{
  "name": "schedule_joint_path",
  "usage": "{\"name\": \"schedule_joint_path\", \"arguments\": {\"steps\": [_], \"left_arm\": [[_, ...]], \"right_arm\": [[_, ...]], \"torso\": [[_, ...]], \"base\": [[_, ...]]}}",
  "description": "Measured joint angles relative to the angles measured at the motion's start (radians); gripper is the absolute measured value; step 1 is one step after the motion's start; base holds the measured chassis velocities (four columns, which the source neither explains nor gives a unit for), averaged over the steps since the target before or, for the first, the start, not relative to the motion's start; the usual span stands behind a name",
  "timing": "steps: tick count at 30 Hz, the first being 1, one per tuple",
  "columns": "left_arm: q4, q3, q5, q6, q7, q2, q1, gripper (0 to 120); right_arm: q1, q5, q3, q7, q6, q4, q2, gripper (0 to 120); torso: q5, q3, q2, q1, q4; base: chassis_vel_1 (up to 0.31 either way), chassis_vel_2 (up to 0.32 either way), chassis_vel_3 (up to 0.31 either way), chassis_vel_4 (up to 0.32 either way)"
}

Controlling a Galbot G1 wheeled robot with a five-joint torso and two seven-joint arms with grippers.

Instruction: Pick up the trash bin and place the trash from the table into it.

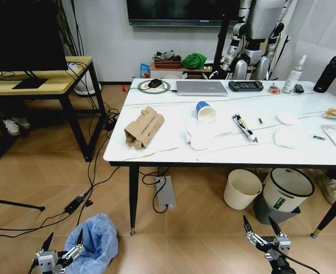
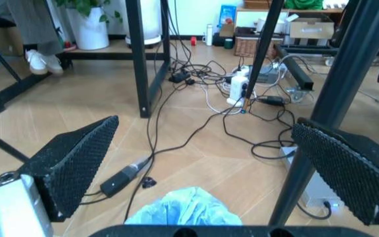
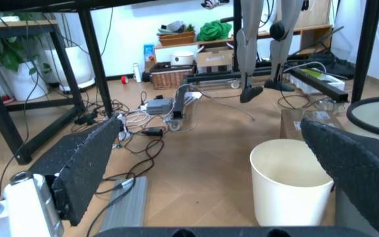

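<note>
The table (image 1: 173, 149) bears a crushed carton (image 1: 144, 128), paper cup (image 1: 205, 111), tissues (image 1: 199, 135) and laptop (image 1: 201, 87)

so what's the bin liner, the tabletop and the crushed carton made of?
Trash bin liner: thin translucent light-blue plastic film, crinkled and puffy.
Table top: glossy white with thin dark veins; marble or a marble-look slab, can't tell which.
Carton: matte brown cardboard, creased with torn flaps.

Counter (image 1: 173, 149): glossy marble-look top, black metal legs. Bin (image 1: 96, 242): crinkled translucent plastic bag. Carton (image 1: 144, 127): matt cardboard. Fingers (image 2: 76, 160): rough, studded black pads.
</note>
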Motion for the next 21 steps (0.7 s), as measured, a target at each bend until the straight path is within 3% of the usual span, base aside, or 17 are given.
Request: {"name": "schedule_joint_path", "arguments": {"steps": [21], "left_arm": [[0.003, 0.001, 0.007, 0.0, 0.0, -0.005, 0.003, 100]], "right_arm": [[0.005, -0.002, -0.006, -0.002, 0.002, -0.014, 0.002, 100]], "torso": [[0.0001, -0.054, -0.094, -0.04, 0.0]], "base": [[0.0, 0.0, 0.0, 0.0]]}}
